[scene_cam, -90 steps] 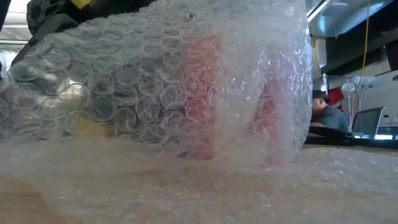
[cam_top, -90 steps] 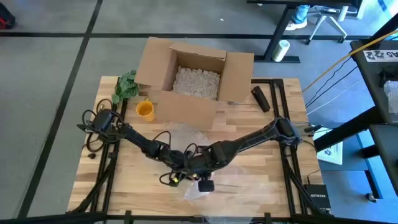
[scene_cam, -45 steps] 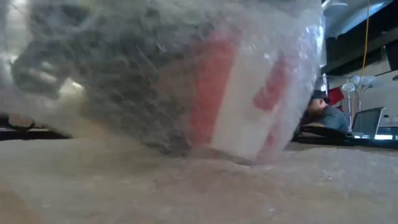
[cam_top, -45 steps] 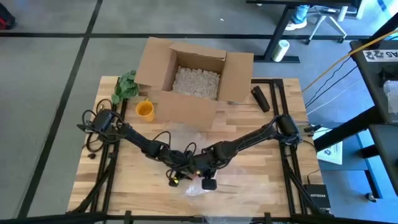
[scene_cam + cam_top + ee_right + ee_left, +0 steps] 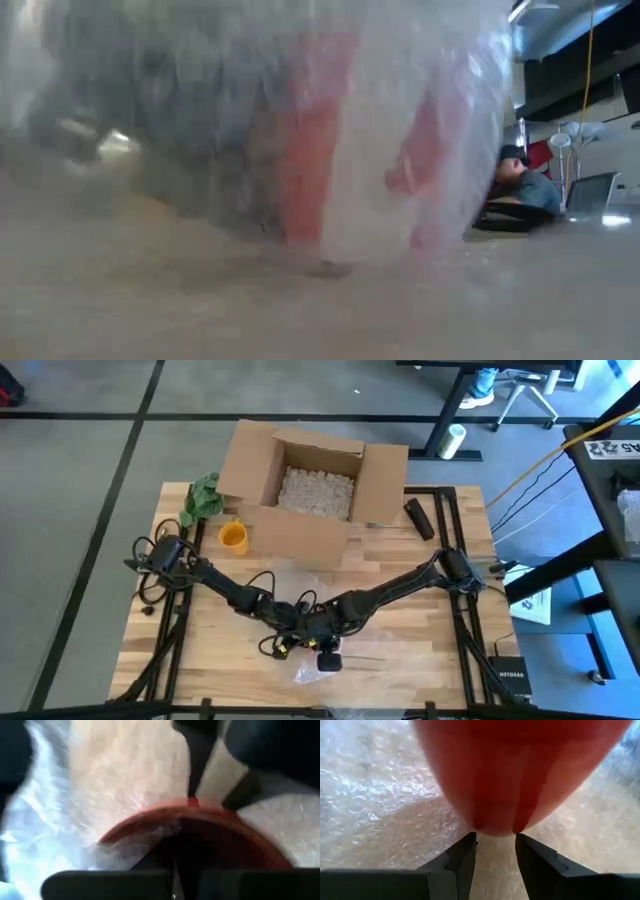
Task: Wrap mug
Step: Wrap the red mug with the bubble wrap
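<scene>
The mug (image 5: 340, 150), red with a white band, lies near the table's front middle under a sheet of clear bubble wrap (image 5: 150, 120). More of the wrap (image 5: 305, 672) spreads over the table beneath it. Both arms meet there in the high view. My left gripper (image 5: 495, 840) has the red mug (image 5: 520, 770) right at its fingertips. My right gripper (image 5: 175, 870) is at the mug's open mouth, its fingers together. In the high view the arms hide the mug. My left gripper pinches a narrow part of the mug's red body (image 5: 495, 827) with just its two fingertips. Which part of the mug this is, I cannot tell. My right gripper's shut fingers sit at the mug's rim (image 5: 150, 820), where a fold of the bubble wrap (image 5: 125, 795) reaches them. The dark mouth hides the place of contact.
An open cardboard box (image 5: 315, 485) of packing peanuts stands at the far middle. Left of it are an orange cup (image 5: 233, 537) and a green leafy thing (image 5: 203, 498). A black cylinder (image 5: 418, 518) lies at the far right. A person (image 5: 525, 185) sits beyond the table.
The mug, under its bubble wrap, lies much as it did before. The wrap has been drawn closer over it. My right gripper has gone slightly toward the table's near edge.
</scene>
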`<action>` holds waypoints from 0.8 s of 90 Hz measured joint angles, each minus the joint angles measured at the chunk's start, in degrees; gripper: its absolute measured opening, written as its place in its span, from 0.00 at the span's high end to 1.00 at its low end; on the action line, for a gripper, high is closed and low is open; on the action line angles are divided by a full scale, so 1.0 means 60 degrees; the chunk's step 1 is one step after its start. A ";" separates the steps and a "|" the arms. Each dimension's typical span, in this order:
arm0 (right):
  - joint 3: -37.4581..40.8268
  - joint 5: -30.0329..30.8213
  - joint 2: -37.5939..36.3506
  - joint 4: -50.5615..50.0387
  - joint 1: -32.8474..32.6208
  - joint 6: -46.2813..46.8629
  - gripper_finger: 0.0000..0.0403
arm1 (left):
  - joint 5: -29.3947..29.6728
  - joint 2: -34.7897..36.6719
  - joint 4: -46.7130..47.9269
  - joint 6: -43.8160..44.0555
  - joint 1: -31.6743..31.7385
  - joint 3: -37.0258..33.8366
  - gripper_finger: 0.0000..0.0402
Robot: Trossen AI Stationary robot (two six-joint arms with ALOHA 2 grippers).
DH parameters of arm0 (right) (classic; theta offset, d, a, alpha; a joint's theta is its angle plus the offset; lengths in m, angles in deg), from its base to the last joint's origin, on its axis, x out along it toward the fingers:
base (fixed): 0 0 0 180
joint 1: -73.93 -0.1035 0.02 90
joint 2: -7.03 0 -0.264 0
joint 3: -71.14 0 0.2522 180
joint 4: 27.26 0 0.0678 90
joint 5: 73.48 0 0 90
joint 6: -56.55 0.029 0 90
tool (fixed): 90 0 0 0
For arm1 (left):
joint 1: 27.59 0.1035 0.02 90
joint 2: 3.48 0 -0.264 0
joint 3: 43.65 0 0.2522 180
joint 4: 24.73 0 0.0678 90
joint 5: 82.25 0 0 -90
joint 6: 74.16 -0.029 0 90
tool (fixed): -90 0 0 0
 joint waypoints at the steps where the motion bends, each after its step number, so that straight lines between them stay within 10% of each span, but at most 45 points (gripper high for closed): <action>1: -0.0032 0.0002 0.0000 -0.0051 0.0000 -0.0002 1.00 | 0.0030 0.0000 -0.0002 0.0000 0.0000 0.0000 0.70; 72: -0.1834 0.0845 -0.0055 -0.2348 -0.0349 -0.0274 1.00 | 0.0415 0.0000 0.0036 -0.0025 0.0034 0.0000 0.70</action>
